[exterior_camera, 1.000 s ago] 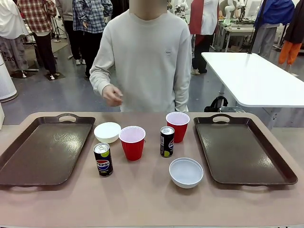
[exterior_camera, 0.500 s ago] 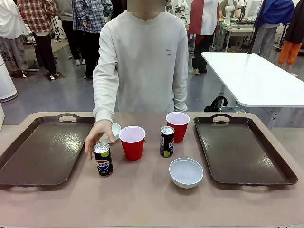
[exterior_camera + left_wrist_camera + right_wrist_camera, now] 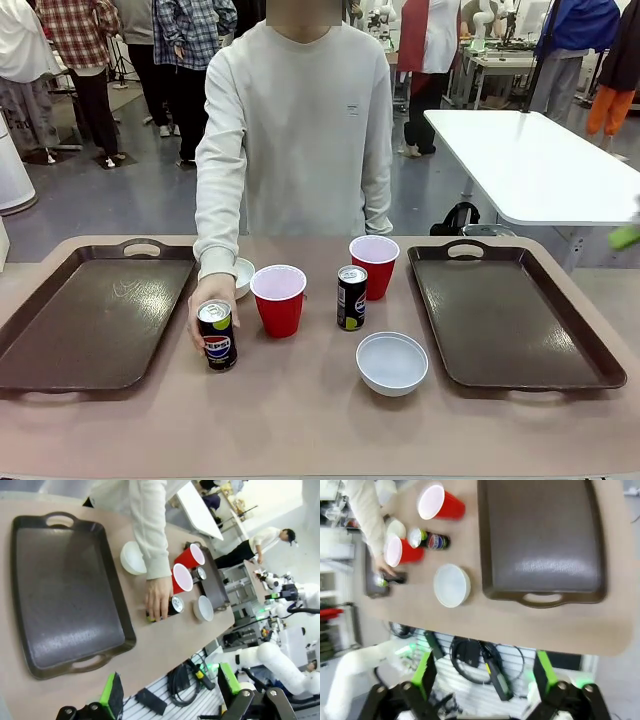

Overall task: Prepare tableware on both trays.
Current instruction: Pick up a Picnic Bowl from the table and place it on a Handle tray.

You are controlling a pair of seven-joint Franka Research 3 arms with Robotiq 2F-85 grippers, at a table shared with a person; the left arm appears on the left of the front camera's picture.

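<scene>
2 trays (image 3: 95, 320), 2 red cups (image 3: 279, 300), 2 wht bowls (image 3: 391, 362), 2 cans (image 3: 351, 298).

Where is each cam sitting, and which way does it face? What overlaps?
Front: fixed on the robot's side, looking across the table at the person; the person's hand grips the Pepsi can.
Left wrist: above the near left edge, looking down past the open left hand at the left tray.
Right wrist: above the near right edge, looking down past the open right hand at the right tray.
Shared: all three show the person's hand on the Pepsi can.
</scene>
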